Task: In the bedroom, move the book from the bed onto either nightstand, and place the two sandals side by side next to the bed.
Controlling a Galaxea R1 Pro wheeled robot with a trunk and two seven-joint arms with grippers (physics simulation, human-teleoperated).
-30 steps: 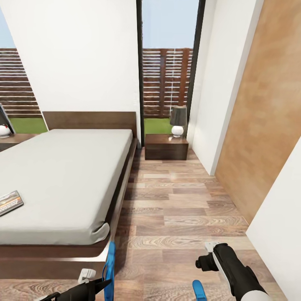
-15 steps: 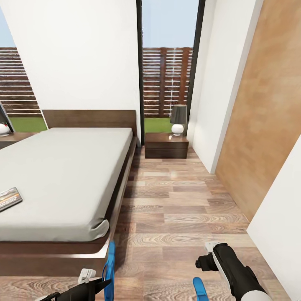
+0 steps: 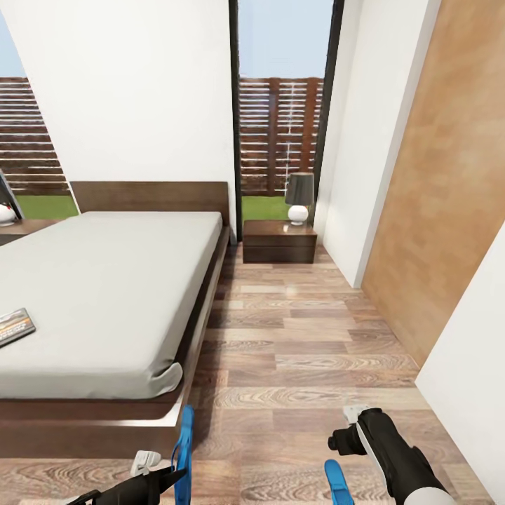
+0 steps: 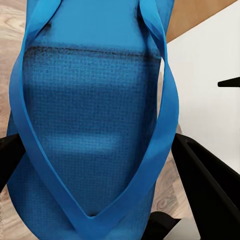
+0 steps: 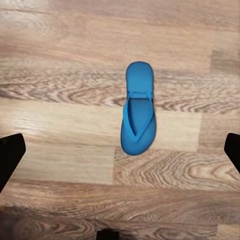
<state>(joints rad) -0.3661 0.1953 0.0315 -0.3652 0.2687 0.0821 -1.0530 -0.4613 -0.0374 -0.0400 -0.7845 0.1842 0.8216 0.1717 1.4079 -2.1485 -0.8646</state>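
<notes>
Wood-plank floor carried one sandal lengthwise below the right gripper's spread fingers, while left fingers clamped the other sandal.

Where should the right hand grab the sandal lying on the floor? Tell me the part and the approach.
Probably grip the sandal across its narrow width, near the middle by the straps, coming straight down from above. It lies flat, sole down, on the wood floor, with bare planks along both long edges. The right hand hangs open above it, its fingers spread wider than the sandal.
</notes>
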